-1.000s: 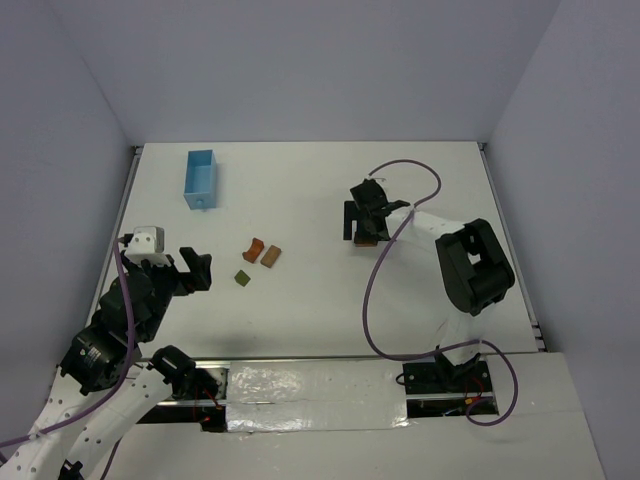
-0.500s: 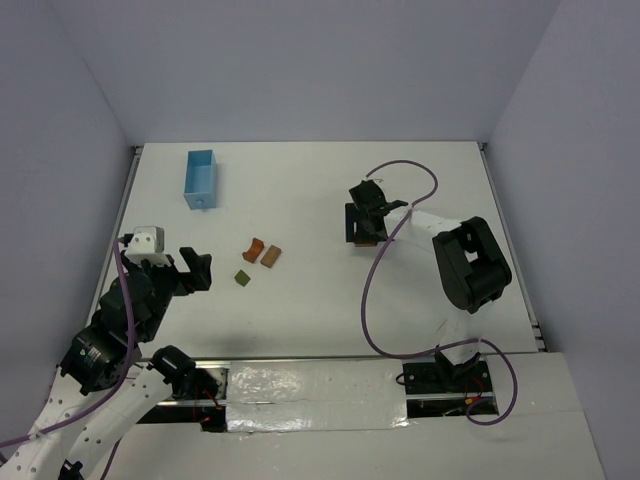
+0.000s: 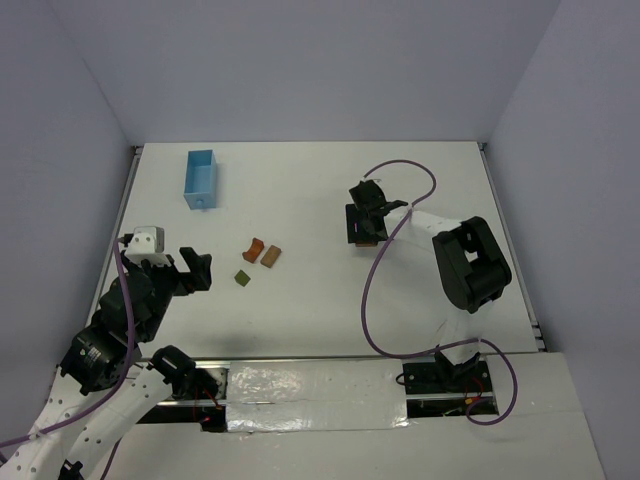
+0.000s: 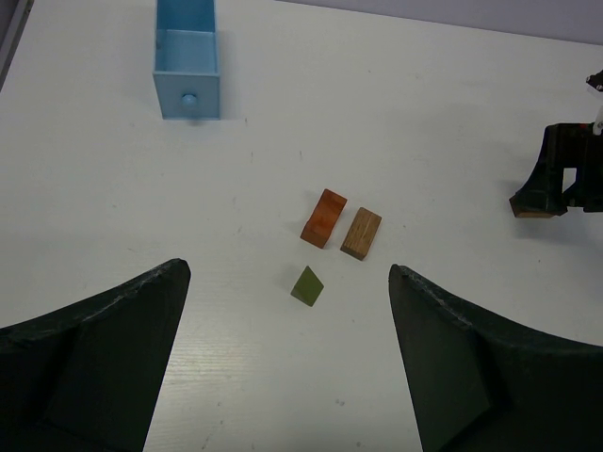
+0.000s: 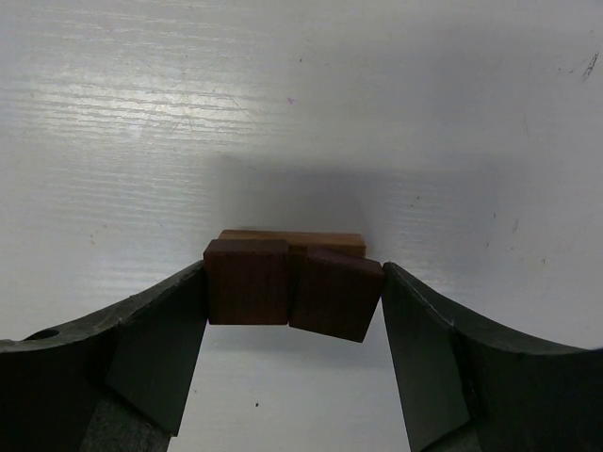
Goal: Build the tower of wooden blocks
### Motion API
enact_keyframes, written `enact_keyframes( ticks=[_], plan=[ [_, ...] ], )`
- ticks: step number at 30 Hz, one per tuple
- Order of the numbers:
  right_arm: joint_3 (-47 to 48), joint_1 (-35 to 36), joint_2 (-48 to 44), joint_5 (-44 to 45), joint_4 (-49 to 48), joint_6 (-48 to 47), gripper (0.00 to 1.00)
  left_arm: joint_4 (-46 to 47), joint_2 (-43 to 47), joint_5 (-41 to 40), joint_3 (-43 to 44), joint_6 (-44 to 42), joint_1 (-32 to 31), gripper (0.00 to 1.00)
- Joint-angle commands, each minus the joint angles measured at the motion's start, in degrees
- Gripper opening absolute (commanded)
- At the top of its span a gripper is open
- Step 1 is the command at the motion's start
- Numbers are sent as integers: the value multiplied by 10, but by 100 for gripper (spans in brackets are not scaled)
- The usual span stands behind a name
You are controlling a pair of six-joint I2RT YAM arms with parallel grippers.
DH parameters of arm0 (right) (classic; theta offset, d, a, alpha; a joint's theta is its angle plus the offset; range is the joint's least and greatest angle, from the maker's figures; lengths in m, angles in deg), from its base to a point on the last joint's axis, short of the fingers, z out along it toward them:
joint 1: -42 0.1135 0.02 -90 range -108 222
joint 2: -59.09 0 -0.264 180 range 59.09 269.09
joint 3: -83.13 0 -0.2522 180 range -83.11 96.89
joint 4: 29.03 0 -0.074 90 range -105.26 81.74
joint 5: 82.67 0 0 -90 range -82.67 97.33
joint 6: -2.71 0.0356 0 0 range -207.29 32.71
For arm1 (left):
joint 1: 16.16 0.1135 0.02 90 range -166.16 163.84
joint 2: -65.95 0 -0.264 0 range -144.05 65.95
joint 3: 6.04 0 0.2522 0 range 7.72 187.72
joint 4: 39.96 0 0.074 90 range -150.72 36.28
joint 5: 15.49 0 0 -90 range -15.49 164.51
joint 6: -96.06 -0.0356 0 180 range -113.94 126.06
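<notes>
The right hand (image 5: 294, 282) had its fingers pressed against either side of two dark brown blocks (image 5: 247, 281), which sat side by side on top of a lighter slab (image 5: 292, 238); the right-side block sat skewed. Well apart lay the orange-red arch (image 4: 324, 217), the tan block (image 4: 361, 233) just beside it and the olive-green piece (image 4: 307, 284), none yet stacked, with a light blue box (image 4: 187, 58) beyond. The left hand (image 4: 287, 275) hung wide open and empty above them. The likely hazard was that the skewed block could pivot out of the pinch or drop on lifting, since the grip bore on a loose pair rather than one solid piece.
</notes>
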Motion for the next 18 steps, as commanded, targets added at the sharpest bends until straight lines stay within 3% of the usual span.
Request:
enact_keyframes(
  ticks=[1, 18],
  plan=[
    [17, -2, -8, -5, -6, -13, 78, 25, -1, 6, -2, -14, 1, 99],
    [22, -3, -5, -11, -5, -28, 78, 26, -8, 11, -2, -16, 0, 99]
  ],
)
